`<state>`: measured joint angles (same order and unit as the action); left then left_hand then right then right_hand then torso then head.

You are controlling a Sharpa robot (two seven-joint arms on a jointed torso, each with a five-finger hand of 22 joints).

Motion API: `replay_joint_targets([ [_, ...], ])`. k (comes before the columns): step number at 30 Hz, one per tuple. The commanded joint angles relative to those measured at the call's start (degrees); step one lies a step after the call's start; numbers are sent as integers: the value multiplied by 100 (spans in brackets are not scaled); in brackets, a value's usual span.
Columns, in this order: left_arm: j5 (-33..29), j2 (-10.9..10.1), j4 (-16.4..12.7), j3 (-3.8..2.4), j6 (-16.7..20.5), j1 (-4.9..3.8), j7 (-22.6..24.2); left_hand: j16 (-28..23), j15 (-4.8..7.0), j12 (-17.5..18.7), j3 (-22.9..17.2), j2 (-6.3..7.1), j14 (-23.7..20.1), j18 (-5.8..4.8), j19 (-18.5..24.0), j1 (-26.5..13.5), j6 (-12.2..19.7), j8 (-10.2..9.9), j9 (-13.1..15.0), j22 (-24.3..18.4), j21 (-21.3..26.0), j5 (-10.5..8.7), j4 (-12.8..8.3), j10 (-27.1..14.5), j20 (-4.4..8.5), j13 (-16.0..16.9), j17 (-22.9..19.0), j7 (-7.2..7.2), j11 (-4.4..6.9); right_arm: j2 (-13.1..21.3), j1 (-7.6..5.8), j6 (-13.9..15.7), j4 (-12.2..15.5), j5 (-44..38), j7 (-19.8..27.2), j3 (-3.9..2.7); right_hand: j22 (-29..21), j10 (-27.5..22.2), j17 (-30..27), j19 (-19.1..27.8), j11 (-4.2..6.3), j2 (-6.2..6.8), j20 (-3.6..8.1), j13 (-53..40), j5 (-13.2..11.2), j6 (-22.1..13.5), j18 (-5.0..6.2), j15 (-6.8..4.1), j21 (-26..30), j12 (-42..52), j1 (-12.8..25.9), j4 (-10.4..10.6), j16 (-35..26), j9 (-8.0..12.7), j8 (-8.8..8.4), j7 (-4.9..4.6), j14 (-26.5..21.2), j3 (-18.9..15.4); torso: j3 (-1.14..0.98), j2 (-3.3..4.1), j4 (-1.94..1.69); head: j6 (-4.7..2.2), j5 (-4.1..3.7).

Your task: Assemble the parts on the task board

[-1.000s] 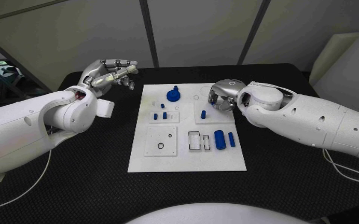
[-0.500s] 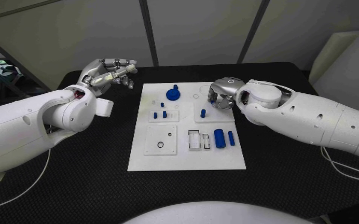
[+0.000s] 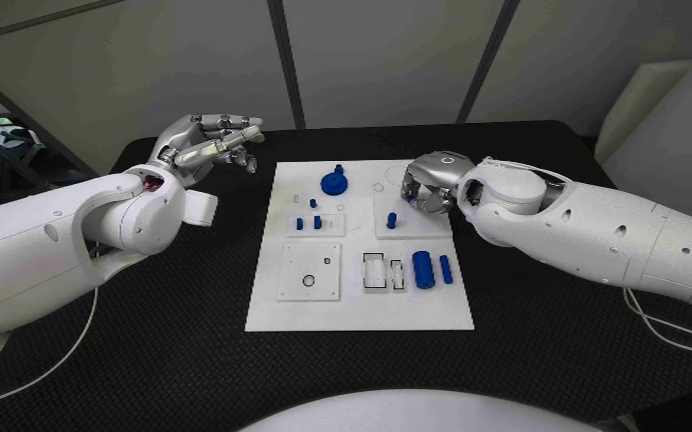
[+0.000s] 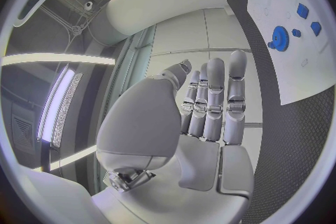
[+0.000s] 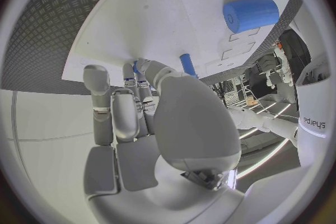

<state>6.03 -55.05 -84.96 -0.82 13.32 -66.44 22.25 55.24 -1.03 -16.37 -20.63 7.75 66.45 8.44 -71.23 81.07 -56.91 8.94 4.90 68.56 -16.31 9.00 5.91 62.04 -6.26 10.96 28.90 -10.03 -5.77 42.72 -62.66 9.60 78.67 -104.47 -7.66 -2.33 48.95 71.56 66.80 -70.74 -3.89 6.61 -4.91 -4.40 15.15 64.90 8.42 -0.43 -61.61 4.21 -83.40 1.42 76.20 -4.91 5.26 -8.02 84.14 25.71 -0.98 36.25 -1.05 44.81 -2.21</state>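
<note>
Only the right hand holds a part: left hand [image 3: 214,142] spread wide at ten o'clock off the task board [image 3: 361,304], right hand [image 3: 428,184] curled narrowly over its two-o'clock corner.

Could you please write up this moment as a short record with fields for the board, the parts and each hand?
board: white flat task board in the middle of the black table
parts: round blue gear with a knob at the far end; thick blue cylinder and thin blue rod lying side by side at the board's right
left hand: raised off the board's far left corner, fingers straight, holding nothing
right hand: low over the board's far right area, fingers curled; it holds a small blue part
</note>
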Motion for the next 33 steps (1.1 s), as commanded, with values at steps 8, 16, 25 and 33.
replay_joint_targets([
  [8,-30,25,53,-6,-61,-3,-47,-30,-23,-21,28,-46,-36,193,-20,29,35,29,-8,-14,42,-5,-19,-37,-39,8,-9,2,-3,205,-11,379,337,-48,84,-11,17,40,13,-18,-7,-15,20,-2,1,43,-52,-36,-38,0,-19,-30,32,2,7,-4,236,1,2,-2,3,-4,2],
  [16,-30,38,78,-6,-66,-1,-74,-30,-25,-23,31,-47,-37,193,-22,30,41,28,-9,-18,45,-5,-21,-45,-39,8,-11,-2,-6,426,-14,475,760,-34,69,-46,34,41,24,-22,-8,-11,19,-1,2,45,-55,-37,-52,-4,-18,-38,40,2,6,-7,238,2,8,-4,4,-2,10],
  [25,-30,83,80,-6,-70,0,-98,-30,-25,-23,31,-47,-37,193,-22,30,41,28,-9,-18,45,-5,-21,-45,-39,8,-11,-2,-6,577,-16,594,1528,-3,76,-243,42,41,40,-21,-11,-5,17,-1,7,46,-57,-37,-60,-11,-13,-45,52,1,3,-13,240,1,14,-12,-1,-29,90],
  [33,-30,158,78,-6,-88,0,-110,-30,-25,-23,31,-47,-37,193,-22,30,41,28,-9,-18,45,-5,-21,-45,-39,8,-11,-2,-6,366,-18,582,1825,88,116,-295,42,41,44,-19,-13,-5,16,0,10,47,-58,-38,-62,-14,-10,-47,56,1,2,-15,240,2,24,-24,-6,-29,282],
])
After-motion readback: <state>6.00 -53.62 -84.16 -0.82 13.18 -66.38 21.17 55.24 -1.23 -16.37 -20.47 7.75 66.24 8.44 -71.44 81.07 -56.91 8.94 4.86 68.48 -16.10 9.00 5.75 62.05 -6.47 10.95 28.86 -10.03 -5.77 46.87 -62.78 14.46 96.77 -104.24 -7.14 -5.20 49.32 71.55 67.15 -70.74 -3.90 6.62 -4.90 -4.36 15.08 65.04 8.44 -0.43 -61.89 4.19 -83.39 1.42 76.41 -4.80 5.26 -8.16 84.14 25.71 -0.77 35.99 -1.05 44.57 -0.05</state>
